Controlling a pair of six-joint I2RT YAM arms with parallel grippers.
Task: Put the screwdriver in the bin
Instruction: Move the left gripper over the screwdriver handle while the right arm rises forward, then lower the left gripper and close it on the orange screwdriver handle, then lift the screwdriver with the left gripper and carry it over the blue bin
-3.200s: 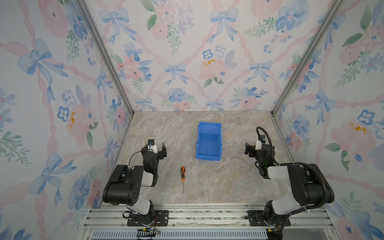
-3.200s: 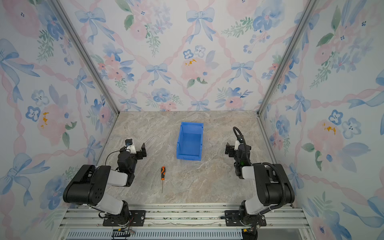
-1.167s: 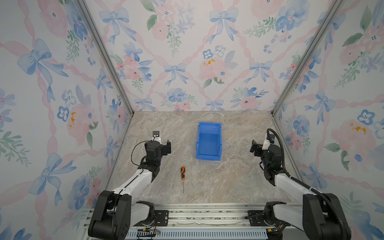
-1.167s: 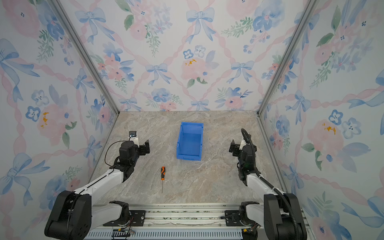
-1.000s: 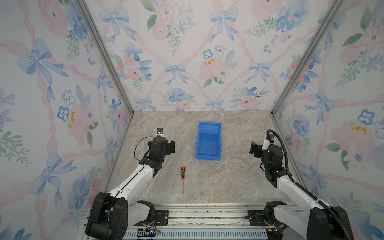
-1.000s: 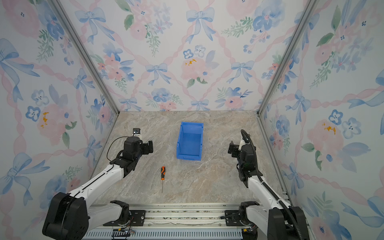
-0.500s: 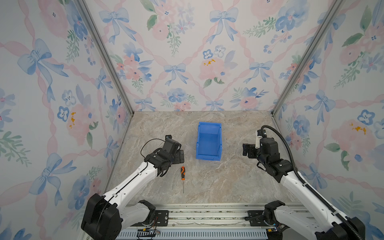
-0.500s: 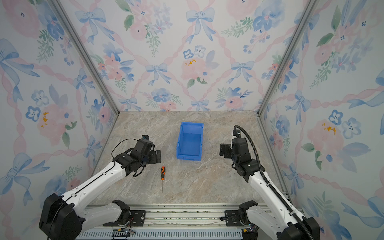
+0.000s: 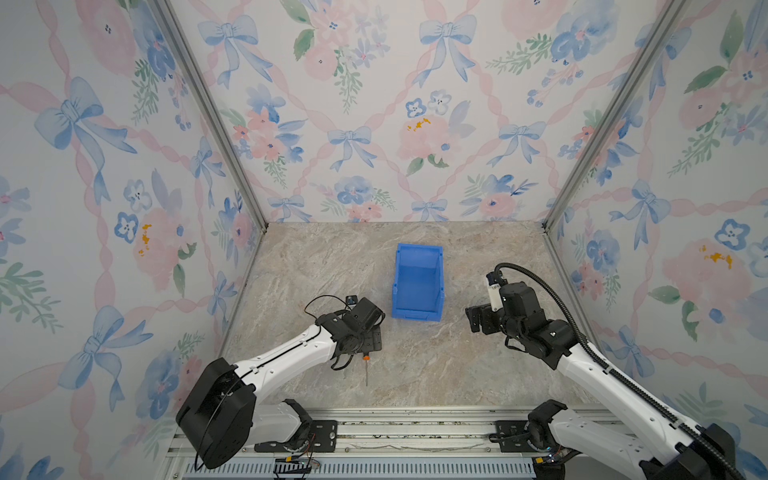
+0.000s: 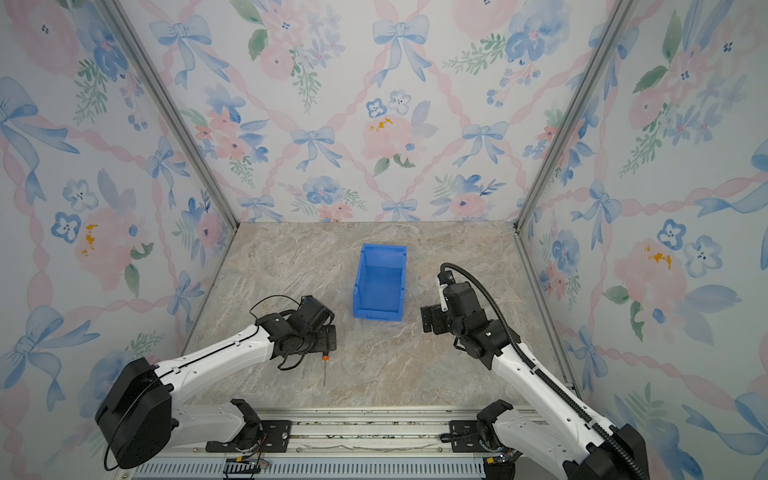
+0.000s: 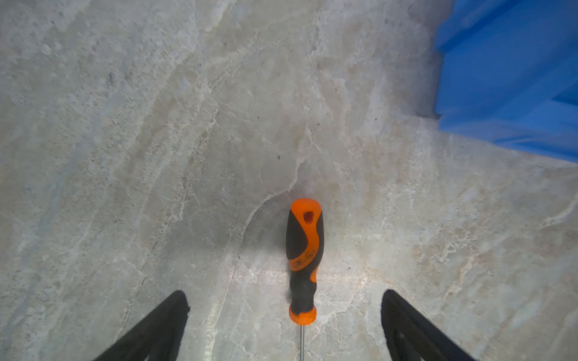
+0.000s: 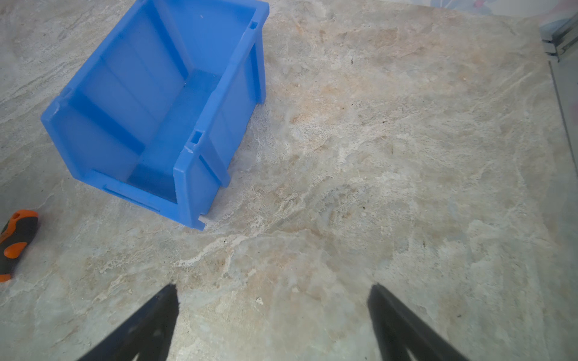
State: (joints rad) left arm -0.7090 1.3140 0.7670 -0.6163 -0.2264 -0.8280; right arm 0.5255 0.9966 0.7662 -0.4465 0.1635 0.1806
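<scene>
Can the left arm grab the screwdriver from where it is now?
Probably yes. The left gripper hangs open right above the screwdriver, the handle lies between its fingers, and nothing on the table blocks it.

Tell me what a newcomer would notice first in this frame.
The bright blue bin stands out mid-table against the pale marble top. Next comes the orange-and-black screwdriver lying flat nearer the robot, the open left gripper poised over its handle. The right gripper hangs open and empty beside the bin.

- The bin (image 9: 417, 282) stands mid-worktop (image 9: 457, 365).
- The screwdriver (image 9: 366, 358) lies at its seven o'clock, handle hidden under the left gripper (image 9: 370, 338).
- The right gripper (image 9: 474, 319) hovers at the bin's four o'clock.
</scene>
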